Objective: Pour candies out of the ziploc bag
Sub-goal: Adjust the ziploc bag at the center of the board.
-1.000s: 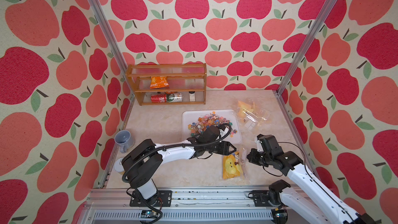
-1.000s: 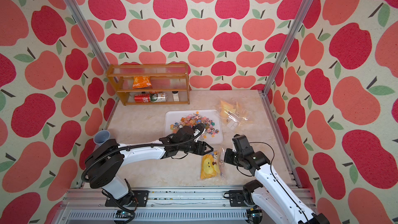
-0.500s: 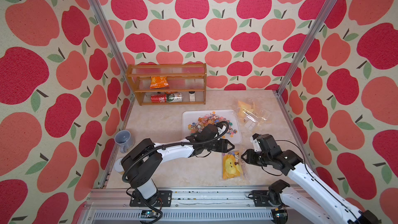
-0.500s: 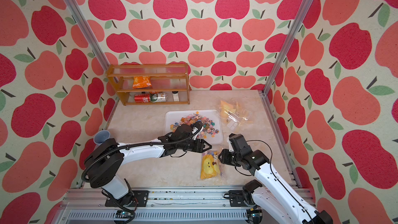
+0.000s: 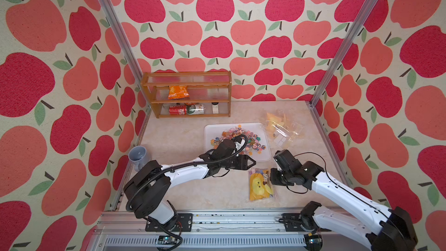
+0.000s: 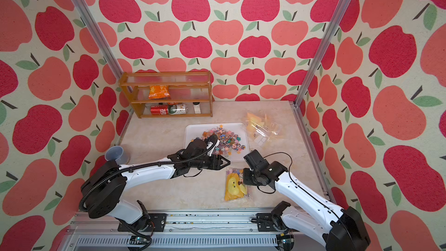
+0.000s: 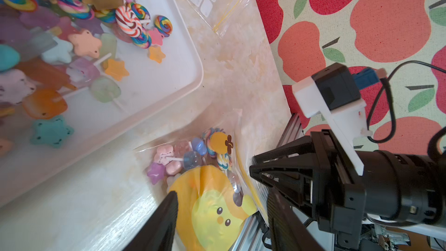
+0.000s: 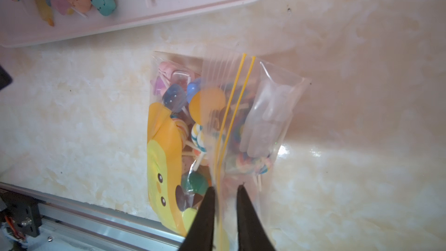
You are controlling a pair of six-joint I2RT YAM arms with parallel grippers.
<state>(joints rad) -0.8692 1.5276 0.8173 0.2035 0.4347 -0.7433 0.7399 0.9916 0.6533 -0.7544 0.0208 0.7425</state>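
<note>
While your right gripper (image 8: 225, 188) pinches the ziploc bag (image 5: 259, 185) of candies (image 7: 190, 155) between tray (image 5: 210, 130) and front rail (image 5: 229, 213), left gripper (image 5: 253, 162) hangs open beside it, table (image 5: 193, 196) free leftward.

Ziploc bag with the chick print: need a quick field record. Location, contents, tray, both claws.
bag: ziploc bag lying on the table, in front of the tray
contents: bagged candies inside, not poured
tray: loose candies piled in it
right claw: shut on the bag's zip edge
left claw: open, empty, near the bag's tray-side end
</note>
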